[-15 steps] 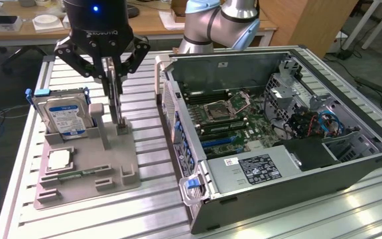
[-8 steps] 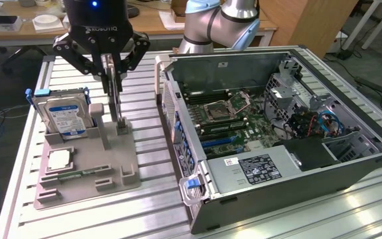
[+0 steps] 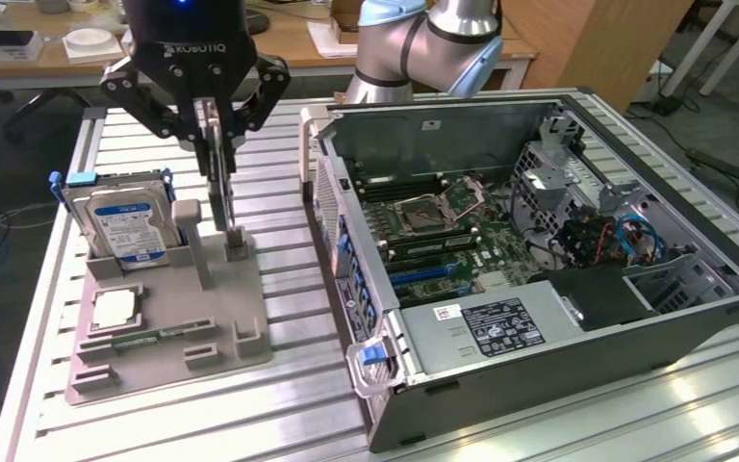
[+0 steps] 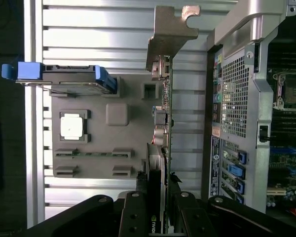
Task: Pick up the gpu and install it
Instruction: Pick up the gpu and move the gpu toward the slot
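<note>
Exterior view, grip: the claw (image 3: 213,144) is clamped on the upper edge of the gpu (image 3: 226,202), which stands upright and edge-on.
Exterior view, position: the card's lower end is at the slot of the grey holder (image 3: 235,318) on the counter (image 3: 293,395). The hard drive (image 3: 123,221) stands at 9 o'clock, the open case (image 3: 537,241) at 3 o'clock.
Wrist view, grip: the card is pinched between the fingers (image 4: 132,217), with its bracket (image 4: 172,29) at the free end.
Handling advice: a straight vertical lift is judged best, with the card held square and clear of the perforated case wall (image 4: 237,98).

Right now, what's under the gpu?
The grey holder tray lies under the gpu, gripped by the gripper. Its slot posts cover the card's bottom edge, so seated or lifted is unclear.
</note>
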